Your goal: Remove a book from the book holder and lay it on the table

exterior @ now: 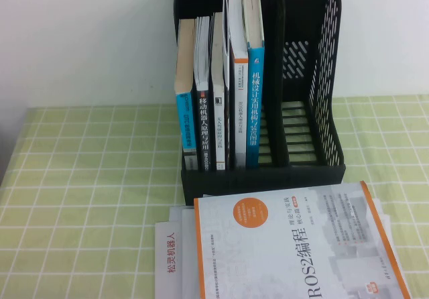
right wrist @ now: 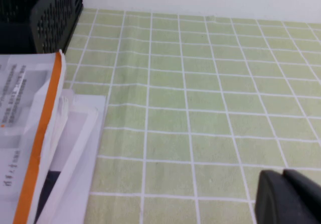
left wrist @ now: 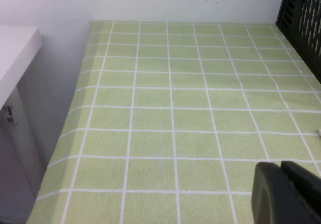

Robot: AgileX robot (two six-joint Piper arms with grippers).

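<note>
The black book holder (exterior: 315, 78) stands at the back middle of the green checked table (exterior: 87, 178). The book (exterior: 255, 104), with a bright blue spine and white characters, stands upright in a middle slot among several other books. Neither arm shows in the high view. In the left wrist view my left gripper (left wrist: 281, 164) hovers shut over bare cloth, empty, with the holder's perforated wall (left wrist: 301, 18) off to one side. In the right wrist view my right gripper (right wrist: 283, 174) is likewise shut and empty above the cloth, apart from the holder (right wrist: 45, 13).
A white ROS2 book with an orange edge (exterior: 295, 245) lies flat in front of the holder on white papers (exterior: 167, 259); it also shows in the right wrist view (right wrist: 30, 128). The holder's right-hand slot holds nothing. A white wall rises behind the table.
</note>
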